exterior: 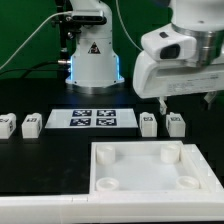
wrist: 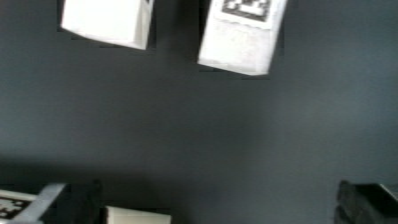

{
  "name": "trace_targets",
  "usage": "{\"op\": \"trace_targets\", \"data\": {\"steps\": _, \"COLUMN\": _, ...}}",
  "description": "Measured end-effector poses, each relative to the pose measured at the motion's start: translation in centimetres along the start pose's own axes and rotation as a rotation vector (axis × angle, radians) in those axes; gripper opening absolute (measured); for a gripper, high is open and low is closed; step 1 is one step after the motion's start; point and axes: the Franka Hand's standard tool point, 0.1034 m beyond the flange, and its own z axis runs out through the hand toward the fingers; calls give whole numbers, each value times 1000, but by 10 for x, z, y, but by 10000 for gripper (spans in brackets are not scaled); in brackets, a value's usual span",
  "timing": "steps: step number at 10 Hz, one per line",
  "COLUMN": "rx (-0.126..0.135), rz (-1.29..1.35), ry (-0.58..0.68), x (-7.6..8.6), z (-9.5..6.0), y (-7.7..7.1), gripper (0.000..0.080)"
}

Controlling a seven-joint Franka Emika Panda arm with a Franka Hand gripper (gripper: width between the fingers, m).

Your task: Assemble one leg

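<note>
Four legs stand in a row on the dark table in the exterior view: two at the left (exterior: 5, 125) (exterior: 32, 124) and two at the right (exterior: 148, 124) (exterior: 176, 124). Each is a small white post with a black-and-white tag. My gripper (exterior: 185, 103) hangs just above and slightly behind the right pair. Its jaws are wide open and hold nothing. In the wrist view two legs (wrist: 107, 22) (wrist: 242, 35) lie apart from the gripper (wrist: 217, 205). Its dark fingertips (wrist: 63, 200) show at the frame's edge.
The marker board (exterior: 92, 119) lies between the two pairs of legs. The large white tray-like piece with corner holes (exterior: 150, 150) fills the front right of the table. The robot base (exterior: 95, 55) stands at the back, with cables beside it.
</note>
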Motion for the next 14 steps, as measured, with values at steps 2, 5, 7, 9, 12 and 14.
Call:
{"op": "trace_targets", "data": {"steps": 2, "rx": -12, "rz": 0, "ry": -204, "x": -5, "z": 2, "y": 2, "gripper": 649}}
{"op": "trace_targets", "data": {"steps": 5, "rx": -41, "rz": 64, "ry": -455, "x": -20, "z": 13, "y": 0, "gripper": 649}}
{"op": "trace_targets", "data": {"steps": 7, "rx": -41, "rz": 103, "ry": -569, "x": -26, "z": 25, "y": -3, "gripper": 649}}
{"op": "trace_targets", "data": {"steps": 9, "rx": -44, "rz": 109, "ry": -578, "x": -28, "z": 27, "y": -2, "gripper": 649}}
{"op": "trace_targets", "data": {"steps": 12, "rx": -45, "rz": 112, "ry": -582, "x": -30, "z": 29, "y": -2, "gripper": 649}}
{"op": "trace_targets", "data": {"steps": 14, "rx": -56, "rz": 121, "ry": -618, "x": -42, "z": 44, "y": -5, "gripper": 649}}
